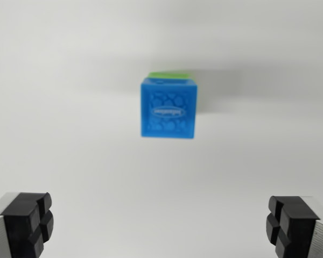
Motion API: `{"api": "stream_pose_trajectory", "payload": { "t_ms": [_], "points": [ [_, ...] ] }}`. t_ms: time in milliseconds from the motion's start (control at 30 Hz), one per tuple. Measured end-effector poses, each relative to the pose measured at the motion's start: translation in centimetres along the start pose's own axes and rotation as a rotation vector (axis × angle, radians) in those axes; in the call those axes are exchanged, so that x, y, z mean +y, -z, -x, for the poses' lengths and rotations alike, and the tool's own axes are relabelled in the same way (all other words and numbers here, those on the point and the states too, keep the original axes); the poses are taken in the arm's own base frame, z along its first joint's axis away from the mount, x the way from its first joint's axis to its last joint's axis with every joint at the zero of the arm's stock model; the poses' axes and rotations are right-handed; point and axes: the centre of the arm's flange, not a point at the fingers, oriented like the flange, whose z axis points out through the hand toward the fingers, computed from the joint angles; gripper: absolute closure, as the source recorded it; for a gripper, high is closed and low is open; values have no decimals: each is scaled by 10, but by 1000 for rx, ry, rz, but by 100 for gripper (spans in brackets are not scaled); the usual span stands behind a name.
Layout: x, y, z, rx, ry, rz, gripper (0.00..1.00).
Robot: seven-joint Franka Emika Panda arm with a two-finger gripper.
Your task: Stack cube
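Blue cube (168, 108) near the middle of the wrist view, a little toward 12 o'clock. Sits flat on a green cube, which is on a plain white table (70, 150). Bumpy, pebble-like pattern on the top face, with an oval mark across the middle, too blurry to read. Whole cube a bit out of focus.

Green cube (170, 74) under the blue one, showing at its 12 o'clock edge. Only a thin green strip showing, the rest hidden. Soft grey shadow on the table at 3 o'clock from the cubes.

Gripper (161, 226) low down at 6 o'clock, well apart from both cubes. Spread wide, nothing held between. One black finger pad (28, 223) at about 8 o'clock in the corner, the other pad at about 4 o'clock in the other corner. Grooved, blocky black tips on silver-grey backs. Bare white table between the two pads. Not touching the blue cube or the green one. Nothing else on the table.
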Motion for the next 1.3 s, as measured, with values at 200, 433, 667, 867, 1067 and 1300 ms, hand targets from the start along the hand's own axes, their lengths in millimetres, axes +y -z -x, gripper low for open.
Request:
{"api": "stream_pose_trajectory", "payload": {
  "t_ms": [200, 433, 667, 867, 1067, 1300],
  "points": [
    [0, 22, 0, 0, 0, 0, 0],
    [-1, 47, 0, -1, 0, 0, 0],
    [-1, 68, 0, -1, 0, 0, 0],
    [-1, 81, 0, -1, 0, 0, 0],
    [-1, 91, 0, -1, 0, -1, 0],
    [-1, 95, 0, -1, 0, 0, 0]
  ]
}}
